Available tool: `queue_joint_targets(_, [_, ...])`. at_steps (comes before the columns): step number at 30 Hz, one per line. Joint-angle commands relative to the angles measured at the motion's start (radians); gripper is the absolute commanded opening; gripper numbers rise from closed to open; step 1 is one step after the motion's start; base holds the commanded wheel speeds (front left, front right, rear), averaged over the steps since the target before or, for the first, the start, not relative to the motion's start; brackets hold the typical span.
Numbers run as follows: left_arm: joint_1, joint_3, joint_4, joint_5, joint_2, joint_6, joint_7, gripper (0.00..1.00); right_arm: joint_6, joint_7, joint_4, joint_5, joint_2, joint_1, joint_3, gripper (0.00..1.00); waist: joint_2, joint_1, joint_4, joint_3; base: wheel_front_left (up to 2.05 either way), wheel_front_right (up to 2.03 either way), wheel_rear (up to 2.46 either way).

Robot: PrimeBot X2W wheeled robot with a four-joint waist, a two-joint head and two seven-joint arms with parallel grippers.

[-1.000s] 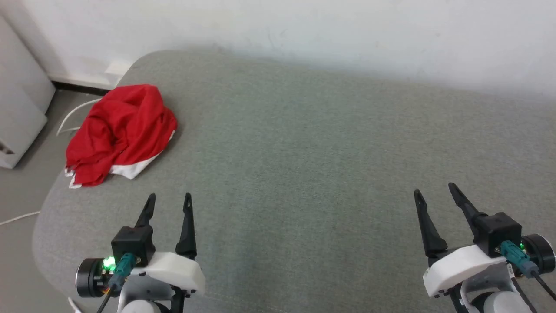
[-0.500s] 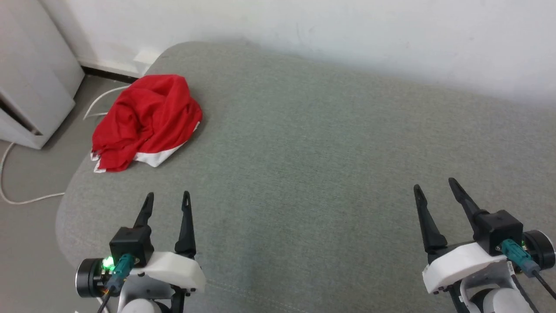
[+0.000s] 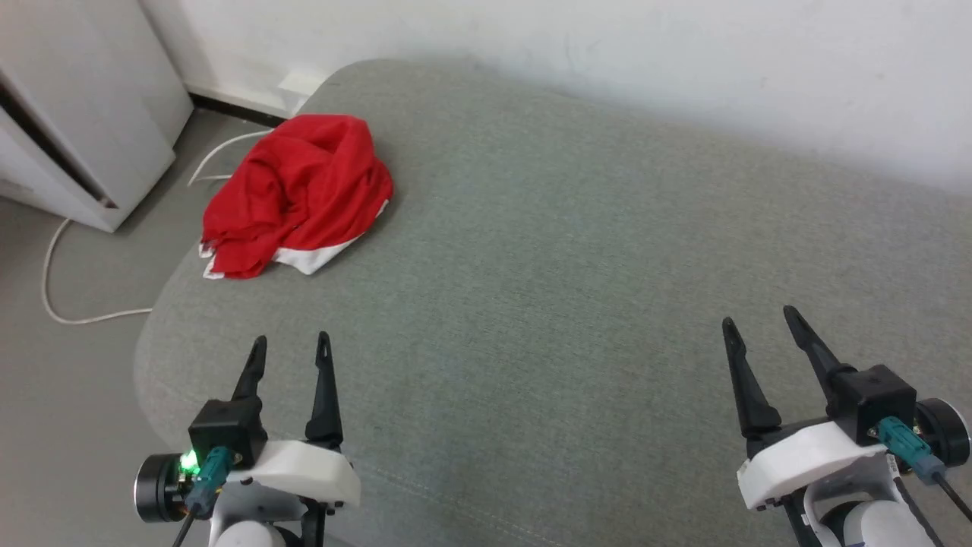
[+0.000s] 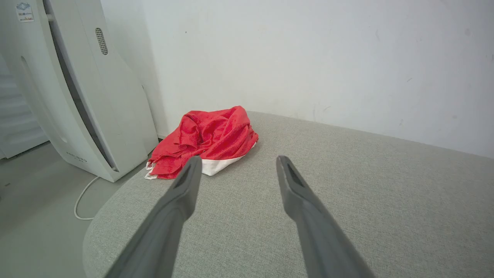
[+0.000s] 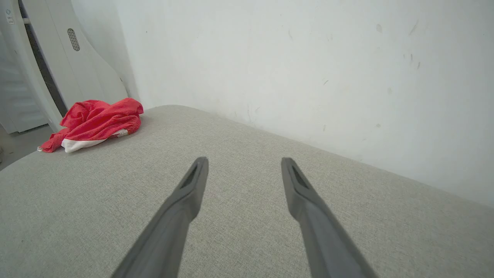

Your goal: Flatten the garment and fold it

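Observation:
The red shorts (image 3: 296,194) lie crumpled in a heap at the far left corner of the grey cushion (image 3: 577,251), a white stripe showing along the near edge. In the left wrist view the shorts (image 4: 208,139) sit ahead and slightly left; in the right wrist view the shorts (image 5: 94,123) are far off to the left. My left gripper (image 3: 291,346) hovers open over the cushion's near left, well short of the heap. Over the near right, my right gripper (image 3: 759,319) is open too. Both hold nothing. Waistband and logo are hidden in the folds.
A white appliance (image 3: 83,106) stands on the floor left of the cushion, with a white cable (image 3: 68,266) trailing beside it. A white wall (image 3: 607,61) runs behind the cushion. The cushion's rounded left edge (image 3: 152,349) drops to the floor.
The whole head view has shifted to the right, so the camera turned left; the shorts have not moved on the cushion. Both grippers keep the same open pose.

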Motion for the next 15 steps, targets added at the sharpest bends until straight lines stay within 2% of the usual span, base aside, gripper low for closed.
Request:
queue_joint_targets(1, [-0.020,-0.003,0.005,-0.006,-0.001,0.008,-0.009,1.00,-0.001,-0.012,0.000,0.002,0.002,-0.015,0.002,1.00,-0.0001,0.0000,0.013,0.003,0.00,0.00,0.00])
queue_joint_targets(15, [-0.024,-0.009,0.019,-0.027,-0.001,0.027,-0.038,1.00,-0.002,-0.028,-0.001,0.005,0.002,-0.022,0.001,1.00,-0.0001,0.0000,0.089,0.010,0.00,0.00,0.00])
